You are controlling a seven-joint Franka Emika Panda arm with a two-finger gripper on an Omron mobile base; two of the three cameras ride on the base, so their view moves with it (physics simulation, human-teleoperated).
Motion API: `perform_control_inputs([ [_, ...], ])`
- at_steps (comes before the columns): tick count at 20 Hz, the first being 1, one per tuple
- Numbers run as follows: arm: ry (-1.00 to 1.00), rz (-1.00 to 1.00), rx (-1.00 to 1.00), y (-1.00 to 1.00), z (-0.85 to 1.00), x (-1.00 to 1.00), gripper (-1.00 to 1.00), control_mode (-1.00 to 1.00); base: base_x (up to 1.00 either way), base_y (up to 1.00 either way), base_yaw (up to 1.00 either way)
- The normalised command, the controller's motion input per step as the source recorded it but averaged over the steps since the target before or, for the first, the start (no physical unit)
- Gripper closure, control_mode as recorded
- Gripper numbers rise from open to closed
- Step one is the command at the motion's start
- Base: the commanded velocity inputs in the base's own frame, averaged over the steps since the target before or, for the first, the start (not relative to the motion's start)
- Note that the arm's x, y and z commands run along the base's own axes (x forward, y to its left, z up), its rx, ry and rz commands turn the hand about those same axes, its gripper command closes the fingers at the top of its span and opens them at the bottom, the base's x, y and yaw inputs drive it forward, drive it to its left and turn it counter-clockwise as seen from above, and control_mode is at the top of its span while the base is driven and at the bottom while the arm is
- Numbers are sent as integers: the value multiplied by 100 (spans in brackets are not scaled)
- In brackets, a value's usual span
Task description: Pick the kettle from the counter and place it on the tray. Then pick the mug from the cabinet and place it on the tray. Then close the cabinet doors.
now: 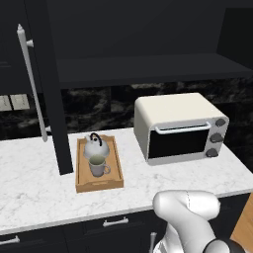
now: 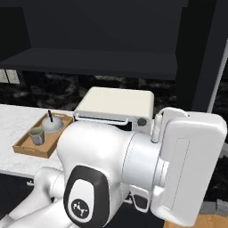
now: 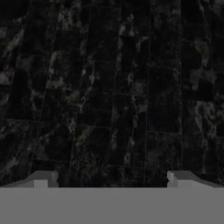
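On the white marble table [image 1: 29, 188] lies the wooden tray [image 1: 81, 185], and both the kettle [image 1: 95, 146] and the mug [image 1: 99, 166] stand inside it, the kettle toward the back, the mug just in front of it, close together. To the tray's right, a little apart, sits a cream toaster oven [image 1: 178, 126] with a dark glass door and three knobs. The cabinet [image 1: 148, 66] above is open with a bare dark shelf; the left cabinet door [image 1: 52, 99] swings out over the table, its lower edge just left of the tray, its silver bar handle [image 1: 30, 81] facing outward. In the hand view the pincer [image 3: 112, 179] faces a dark veined tiled wall [image 3: 109, 87], its fingertips [image 3: 43, 178] set wide apart with nothing between them.
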Motion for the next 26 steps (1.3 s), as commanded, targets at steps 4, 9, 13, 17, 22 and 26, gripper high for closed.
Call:
perform_control_inputs([
  [4, 5, 4, 3, 0, 8, 16, -100, -100, 0, 0, 0],
  [9, 2, 11, 12, -1, 2, 20, -100, -100, 0, 0, 0],
  [13, 0, 14, 17, -11, 0, 20, -100, -100, 0, 0, 0],
  [17, 0, 14, 9, -17, 0, 11, -100, -100, 0, 0, 0],
  [22, 5, 11, -3, -1, 0, 22, -100, -100, 0, 0, 0],
  [26, 11, 10, -11, 0, 0, 27, -100, -100, 0, 0, 0],
])
